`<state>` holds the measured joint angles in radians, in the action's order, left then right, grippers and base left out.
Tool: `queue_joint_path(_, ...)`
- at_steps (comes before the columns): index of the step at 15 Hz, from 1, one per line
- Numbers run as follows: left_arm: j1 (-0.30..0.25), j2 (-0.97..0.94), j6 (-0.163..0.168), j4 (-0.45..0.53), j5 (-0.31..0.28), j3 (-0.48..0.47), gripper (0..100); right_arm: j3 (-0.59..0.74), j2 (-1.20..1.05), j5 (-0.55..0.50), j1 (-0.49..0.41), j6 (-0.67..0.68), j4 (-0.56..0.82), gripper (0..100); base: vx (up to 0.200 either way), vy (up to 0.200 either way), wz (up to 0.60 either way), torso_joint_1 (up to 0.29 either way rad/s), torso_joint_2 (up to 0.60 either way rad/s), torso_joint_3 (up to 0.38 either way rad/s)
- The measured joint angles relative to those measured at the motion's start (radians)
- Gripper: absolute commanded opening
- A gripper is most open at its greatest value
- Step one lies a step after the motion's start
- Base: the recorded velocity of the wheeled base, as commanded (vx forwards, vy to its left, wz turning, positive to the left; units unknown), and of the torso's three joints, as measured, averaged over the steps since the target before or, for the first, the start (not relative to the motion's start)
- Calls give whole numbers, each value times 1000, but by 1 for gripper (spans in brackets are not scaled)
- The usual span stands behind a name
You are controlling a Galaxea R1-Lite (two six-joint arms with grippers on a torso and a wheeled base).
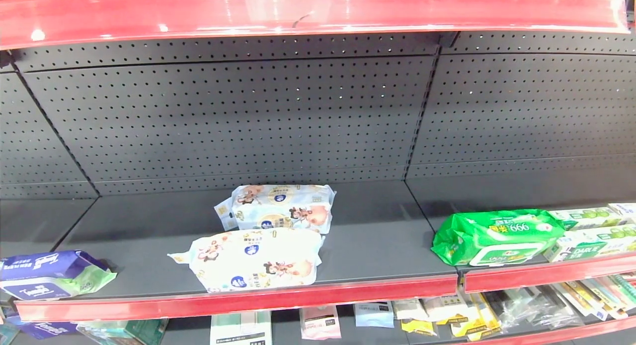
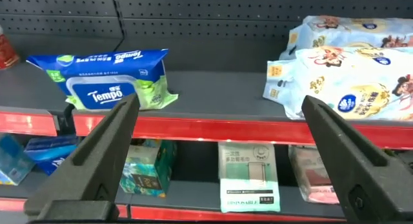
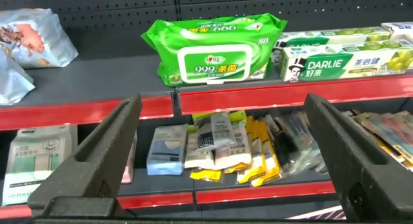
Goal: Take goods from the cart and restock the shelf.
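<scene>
Toothpaste boxes (image 1: 591, 230) adjoin green wipes pack (image 1: 497, 235) on shelf (image 1: 387, 235).

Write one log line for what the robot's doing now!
left fingers open | right fingers open | shelf: two cartoon packs, green pack, blue pack

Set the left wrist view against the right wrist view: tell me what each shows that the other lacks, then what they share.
Left wrist view, not the right: the blue wipes pack and the open left gripper. Right wrist view, not the left: the green wipes pack, the toothpaste boxes beside it and the open right gripper. Shared: the cartoon-print packs and the red shelf edge.
</scene>
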<state>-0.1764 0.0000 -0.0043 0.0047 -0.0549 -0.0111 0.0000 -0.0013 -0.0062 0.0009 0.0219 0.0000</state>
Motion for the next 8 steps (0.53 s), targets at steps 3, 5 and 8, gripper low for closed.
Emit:
queue_joint_path(3, 2, 74, -46, -1, -15, -161, 100, 0, 0, 0, 0, -1, 0, 100, 0, 0, 0, 0, 0, 0)
queue_joint_path(5, 1, 241, -56, -2, -5, -288, 100, 0, 0, 0, 0, -1, 0, 100, 0, 0, 0, 0, 0, 0)
queue_joint_path(8, -1, 622, -49, 0, 57, -443, 100, 0, 0, 0, 0, -1, 0, 100, 0, 0, 0, 0, 0, 0)
